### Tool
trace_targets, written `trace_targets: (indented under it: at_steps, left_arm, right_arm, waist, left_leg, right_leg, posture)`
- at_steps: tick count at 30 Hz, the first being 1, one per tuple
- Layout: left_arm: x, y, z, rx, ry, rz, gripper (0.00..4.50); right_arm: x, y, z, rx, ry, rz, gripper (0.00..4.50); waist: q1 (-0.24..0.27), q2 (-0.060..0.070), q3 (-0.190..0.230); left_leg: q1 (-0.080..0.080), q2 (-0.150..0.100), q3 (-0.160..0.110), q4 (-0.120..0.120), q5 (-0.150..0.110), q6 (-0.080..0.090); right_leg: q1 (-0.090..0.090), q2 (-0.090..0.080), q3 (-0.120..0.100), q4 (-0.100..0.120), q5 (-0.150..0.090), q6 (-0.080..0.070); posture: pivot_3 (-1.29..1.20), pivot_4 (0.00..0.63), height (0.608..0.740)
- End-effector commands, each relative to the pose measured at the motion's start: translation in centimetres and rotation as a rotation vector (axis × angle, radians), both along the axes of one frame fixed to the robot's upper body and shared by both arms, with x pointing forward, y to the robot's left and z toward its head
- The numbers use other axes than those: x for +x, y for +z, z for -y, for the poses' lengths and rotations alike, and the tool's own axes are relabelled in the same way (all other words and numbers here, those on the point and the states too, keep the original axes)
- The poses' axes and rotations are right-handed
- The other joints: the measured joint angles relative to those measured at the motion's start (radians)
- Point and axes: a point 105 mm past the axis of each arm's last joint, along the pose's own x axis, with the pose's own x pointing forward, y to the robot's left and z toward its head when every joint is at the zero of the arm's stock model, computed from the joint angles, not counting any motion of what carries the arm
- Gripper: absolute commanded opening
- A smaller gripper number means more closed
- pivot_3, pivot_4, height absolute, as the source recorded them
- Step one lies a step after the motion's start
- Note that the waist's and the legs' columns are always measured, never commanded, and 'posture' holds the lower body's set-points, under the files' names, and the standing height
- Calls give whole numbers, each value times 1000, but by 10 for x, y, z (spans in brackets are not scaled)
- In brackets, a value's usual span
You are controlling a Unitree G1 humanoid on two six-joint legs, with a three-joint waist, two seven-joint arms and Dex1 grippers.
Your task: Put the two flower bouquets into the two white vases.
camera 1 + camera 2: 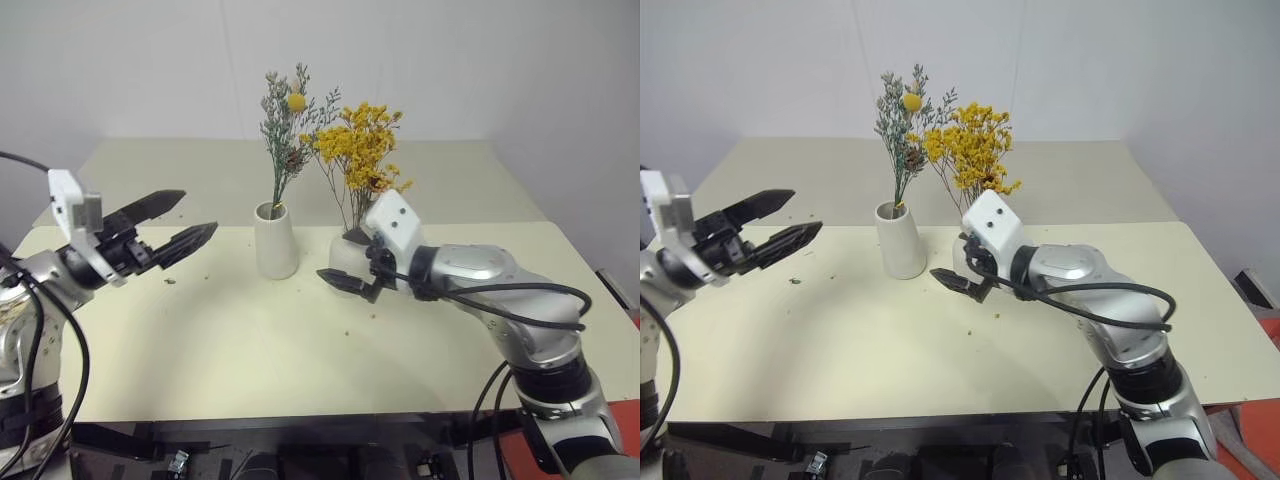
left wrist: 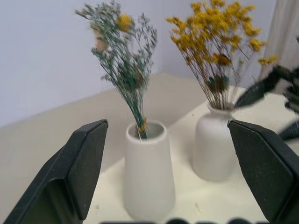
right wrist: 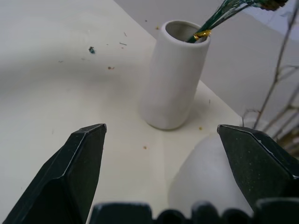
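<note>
Left eye view puts both bouquets already in their vases near the middle of our pale cream table [image 1: 250, 350]. The taller tapered matte white vase [image 1: 276, 241] holds the grey-green dried sprigs with one yellow ball flower [image 1: 287, 125], stems upright and leaning slightly. Just beside it, on our right, the rounder bottle-shaped white vase [image 2: 214, 144] holds the bunch of tiny yellow-orange dried blooms [image 1: 360, 150]; the two vases stand close but apart.

Our left gripper [image 1: 175, 225] hangs over the table well to the left of the tall vase, black fingers spread wide with nothing between them, pointing toward the vases. From its wrist camera both vases sit ahead, framed between the two fingers [image 2: 84, 163].

Our right gripper [image 1: 350, 280] hovers right in front of the round vase, released and empty; whether a finger brushes the vase wall we cannot tell. Its wrist camera shows the tall vase ahead between the open fingers [image 3: 79, 172] and the round vase close by one finger.

Small crumbs of dried plant [image 3: 91, 49] dot the tabletop near the tall vase. Broad bare surface lies in front of the vases toward the near edge, and a second cream surface [image 1: 180, 170] extends behind them to the white wall [image 1: 120, 60].
</note>
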Motion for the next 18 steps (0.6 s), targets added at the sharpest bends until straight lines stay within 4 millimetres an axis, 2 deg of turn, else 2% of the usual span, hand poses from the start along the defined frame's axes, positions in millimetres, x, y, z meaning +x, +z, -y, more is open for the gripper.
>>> trace_targets:
  at_steps: [1, 5, 13, 18]
  left_arm:
    - [-18, 6, 1, 63, -32, 41, 4468]
    - [-22, 1, -3, 102, -35, 34, 4468]
    - [-31, -1, -7, 169, -92, 26, 4468]
    - [-35, -2, -9, 197, -122, 4, 4468]
  right_arm:
    - [-17, 21, 16, 49, 75, 70, 4500]
    - [-24, 23, 36, 63, 102, 50, 4500]
    - [-20, 16, 80, 26, 38, 4, 4500]
    - [-20, 10, 91, 6, 23, -14, 4500]
  waist:
    - [2, 0, 0]
    - [3, 0, 0]
    - [1, 0, 0]
    - [-1, 0, 0]
  left_leg:
    - [0, 0, 0, 0, 0, 0]
    - [2, 0, 0, 0, 0, 0]
    - [2, 1, 1, 0, 0, 0]
    - [2, 1, 1, 0, 0, 0]
  right_leg:
    - [0, 0, 0, 0, 0, 0]
    - [2, 0, 0, 0, -1, 1]
    - [1, 0, 0, 0, -2, 0]
    - [1, 0, 0, 0, -2, 0]
  posture:
    - [0, 150, 740]
    - [0, 150, 740]
    - [0, 150, 740]
    - [0, 150, 740]
